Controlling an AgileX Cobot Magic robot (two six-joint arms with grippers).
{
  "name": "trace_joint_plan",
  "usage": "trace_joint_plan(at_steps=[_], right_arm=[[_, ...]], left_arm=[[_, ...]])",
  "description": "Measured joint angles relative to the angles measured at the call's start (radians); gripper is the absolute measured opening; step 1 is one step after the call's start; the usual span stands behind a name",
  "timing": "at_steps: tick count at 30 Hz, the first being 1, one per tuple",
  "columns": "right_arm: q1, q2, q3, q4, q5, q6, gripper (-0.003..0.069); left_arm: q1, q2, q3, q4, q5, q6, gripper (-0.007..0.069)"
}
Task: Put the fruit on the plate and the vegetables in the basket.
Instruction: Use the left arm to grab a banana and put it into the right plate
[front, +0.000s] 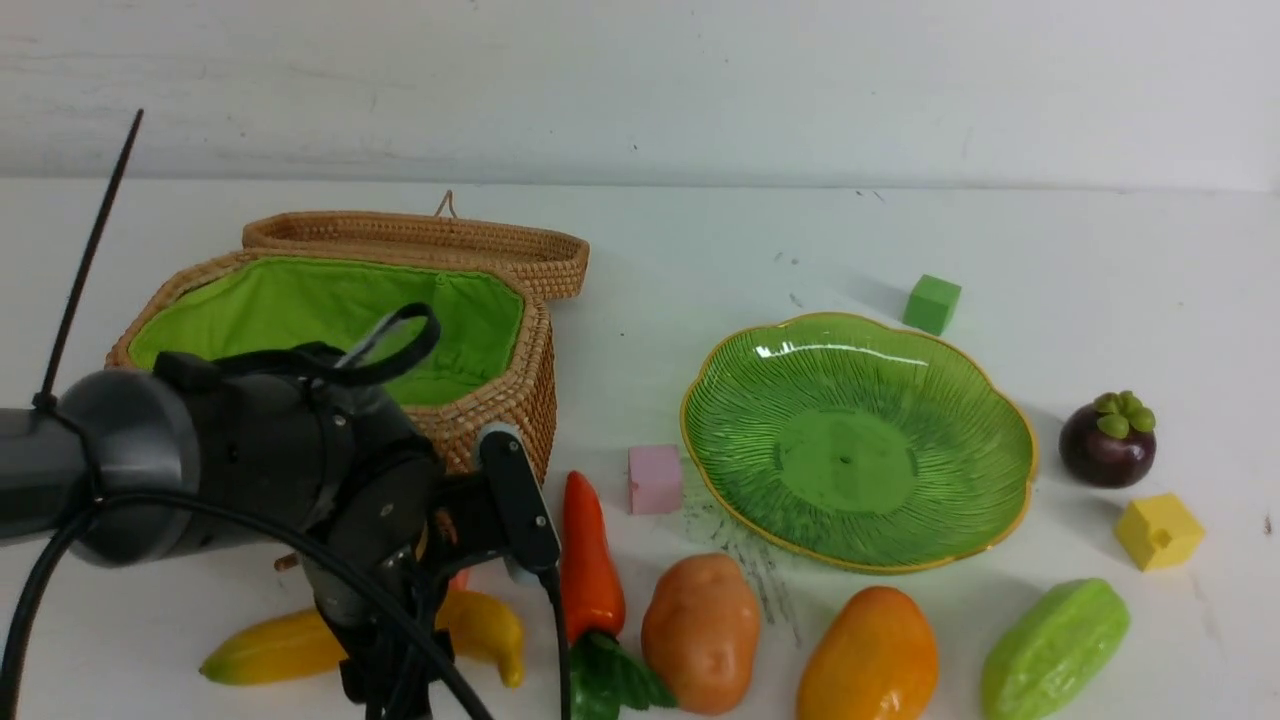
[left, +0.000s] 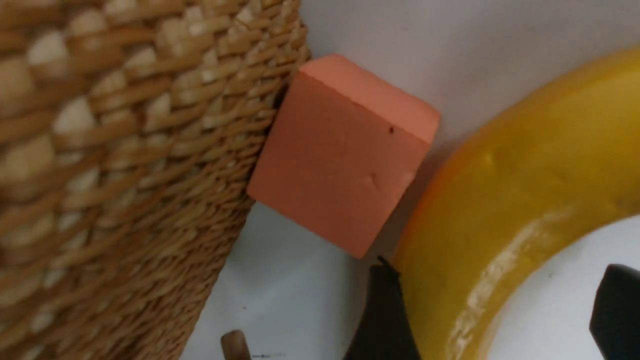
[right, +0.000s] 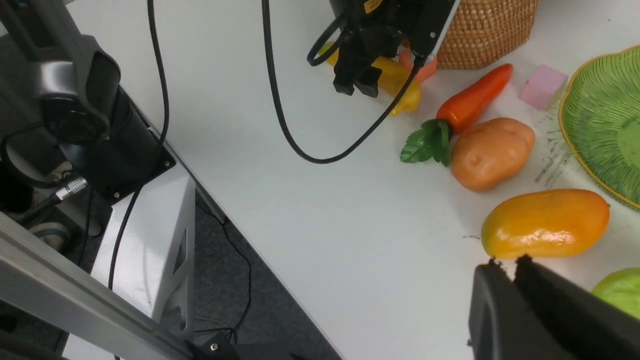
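Left pincer (right: 356, 90): pointed down over the banana (front: 270, 648) close to the near edge of the worktop (front: 700, 250), on its left part. The jaws stand wide apart. One fingertip (left: 382, 305) lies against the outer curve of the banana; the other stands clear of the inner curve. Nothing is gripped.

Right pincer (right: 505, 262): jaws closed together and empty, above the near edge beside the mango (front: 868, 655).

Fruit:
- The banana lies flat on the worktop in front of the basket (front: 500, 400).
- The mango lies at the near edge, just in front of the plate (front: 860, 440).
- The mangosteen (front: 1107, 443) stands upright, just to the right of the plate.

Vegetables:
- The carrot (front: 590, 560) lies between the banana and the potato (front: 700, 630), leaves toward the near edge.
- The potato lies between the carrot and the mango.

Containers: the basket sits on the left part of the worktop, lid open behind it, green lining bare where it shows. The plate sits to the right of centre and holds nothing.

Other items:
- An orange cube (left: 340, 155) touches the basket wall and lies just beside the banana.
- A pink cube (front: 654, 478) sits just beside the plate's left rim.
- A green cube (front: 932, 303) sits behind the plate.
- A yellow cube (front: 1158, 530) sits in front of the mangosteen.
- A pale green ribbed piece (front: 1052, 648) lies to the right of the mango.
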Motion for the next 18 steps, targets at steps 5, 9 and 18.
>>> trace_joint_plan(at_steps=[5, 9, 18], right_arm=[[0.0, 0.0, 0.0, 0.0, 0.0, 0.0, 0.007], [0.0, 0.0, 0.0, 0.0, 0.0, 0.0, 0.0076], [0.0, 0.0, 0.0, 0.0, 0.0, 0.0, 0.0087]], left_arm=[[0.0, 0.012, 0.0, -0.005, 0.015, 0.0, 0.0492], [0.0, 0.012, 0.0, -0.028, 0.027, 0.0, 0.0453], [0.0, 0.036, -0.002, -0.087, 0.026, 0.012, 0.034]])
